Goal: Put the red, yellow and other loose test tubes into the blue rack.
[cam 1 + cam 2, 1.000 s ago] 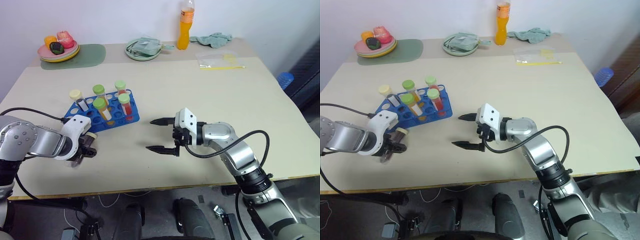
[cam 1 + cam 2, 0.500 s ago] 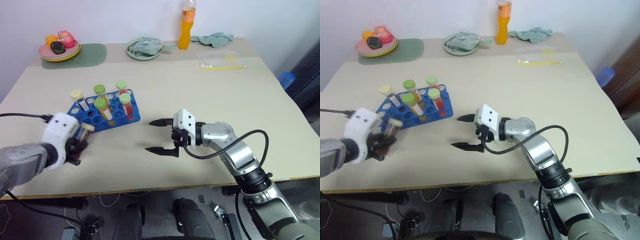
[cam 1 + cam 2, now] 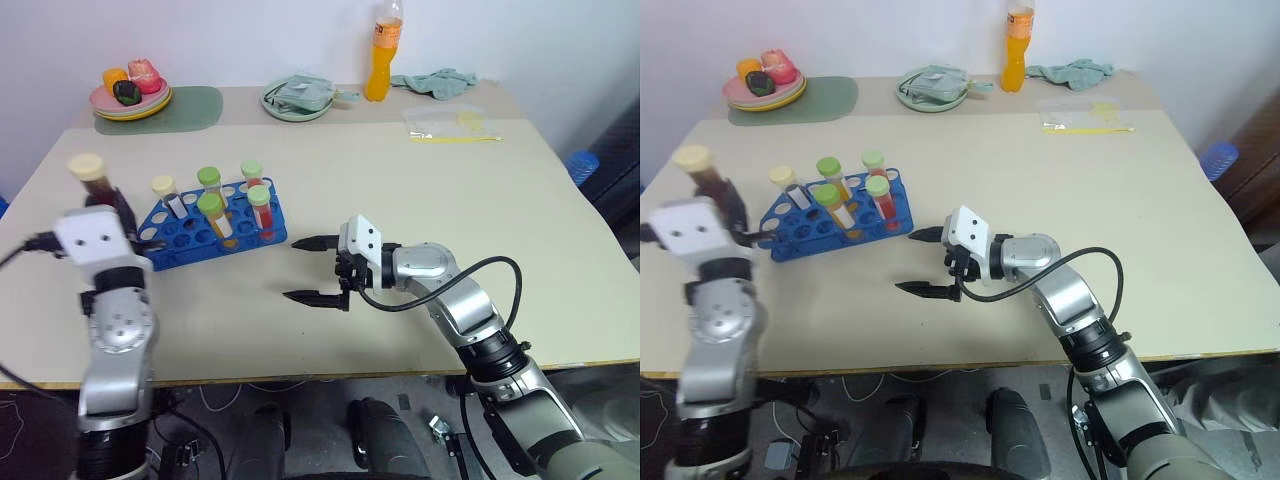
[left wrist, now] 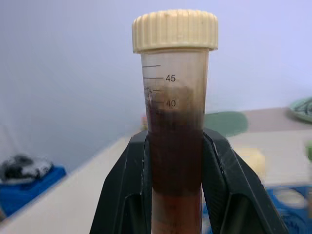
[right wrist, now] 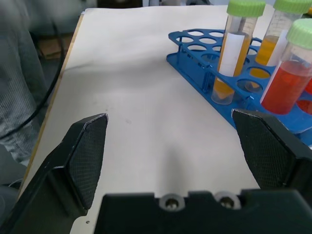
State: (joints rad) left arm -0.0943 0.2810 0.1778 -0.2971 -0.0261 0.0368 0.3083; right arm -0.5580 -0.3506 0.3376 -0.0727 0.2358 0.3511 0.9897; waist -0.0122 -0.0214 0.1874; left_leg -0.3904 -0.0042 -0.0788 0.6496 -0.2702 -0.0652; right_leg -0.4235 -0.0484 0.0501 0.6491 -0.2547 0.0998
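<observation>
One maroon tube (image 4: 175, 146) clamped in left jaws, volume marks legible up close; right jaws spread.

bare table (image 3: 420, 200) lies open ahead of the right gripper (image 3: 312, 270) up to the blue rack (image 3: 215, 232) — five capped tubes (image 3: 259, 207) stand in it, blocking low passes — its front holes (image 5: 195, 41) lie unobstructed.

lab-style test bench, blue rack (image 3: 215, 225), beige table (image 3: 400, 200)
</observation>
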